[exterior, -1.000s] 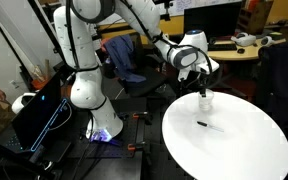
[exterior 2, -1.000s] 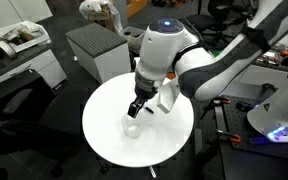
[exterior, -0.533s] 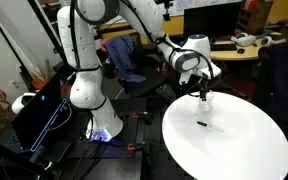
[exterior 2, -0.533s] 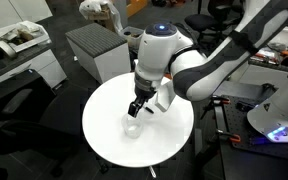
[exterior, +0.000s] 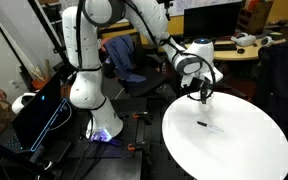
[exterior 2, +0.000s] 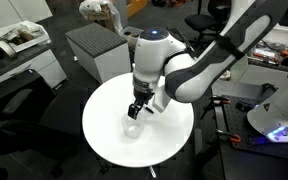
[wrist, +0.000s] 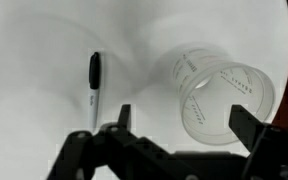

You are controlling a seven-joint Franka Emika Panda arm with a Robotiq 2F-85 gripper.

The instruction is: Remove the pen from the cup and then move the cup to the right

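Pen [wrist: 94, 80] lies on surface [wrist: 34, 50] near cup [wrist: 219, 95]. Step 2 apparently begins: gripper [wrist: 184, 125], jaws apart, should next clasp cup.

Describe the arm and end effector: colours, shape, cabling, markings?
Arm: glossy white rounded shells with bulbous joints and dark seams between links. Wrist: a large white dome. End effector: black, with two blocky fingers on a dark linkage body. Markings and cabling are too small to tell.
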